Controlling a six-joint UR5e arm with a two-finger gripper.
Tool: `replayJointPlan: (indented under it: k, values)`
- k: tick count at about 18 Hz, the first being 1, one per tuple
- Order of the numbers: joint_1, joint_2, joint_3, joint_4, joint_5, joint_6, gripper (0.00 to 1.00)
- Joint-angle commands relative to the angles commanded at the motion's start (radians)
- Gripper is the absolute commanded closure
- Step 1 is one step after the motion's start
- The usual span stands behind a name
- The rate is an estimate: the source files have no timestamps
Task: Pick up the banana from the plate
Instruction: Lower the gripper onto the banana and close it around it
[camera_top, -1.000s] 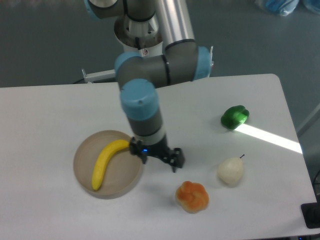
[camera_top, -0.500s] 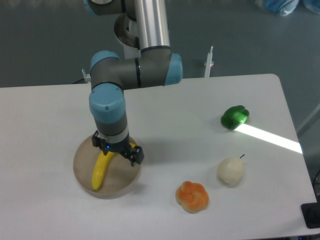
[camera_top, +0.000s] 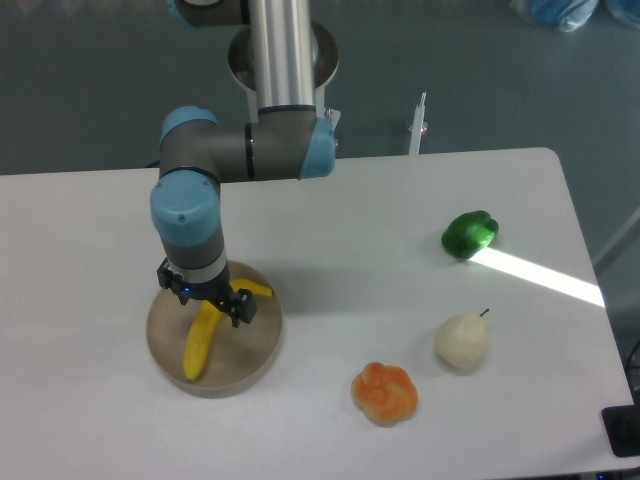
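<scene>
The yellow banana lies on the round beige plate at the left of the white table. Its lower end points to the plate's front left and its upper tip shows at the plate's back right. My gripper hangs directly over the banana's upper half and hides that part. Its dark fingers are spread apart on either side of the fruit, so it is open. Whether the fingers touch the banana I cannot tell.
A lumpy orange bread roll sits near the front edge, with a pale pear to its right. A green pepper lies at the far right beside a bright strip of light. The arm's base stands behind the plate.
The gripper has travelled left from beside the plate's right rim to above the banana. The banana, plate and other food have not moved.
</scene>
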Motion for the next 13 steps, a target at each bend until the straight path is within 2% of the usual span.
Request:
replayJointPlan:
  k: [8,13]
  values:
    - [-0.005,-0.035,-0.005,0.021,0.002,-0.003,0.0]
    - [-0.029,-0.045,-0.002,0.028,0.043,-0.008,0.0]
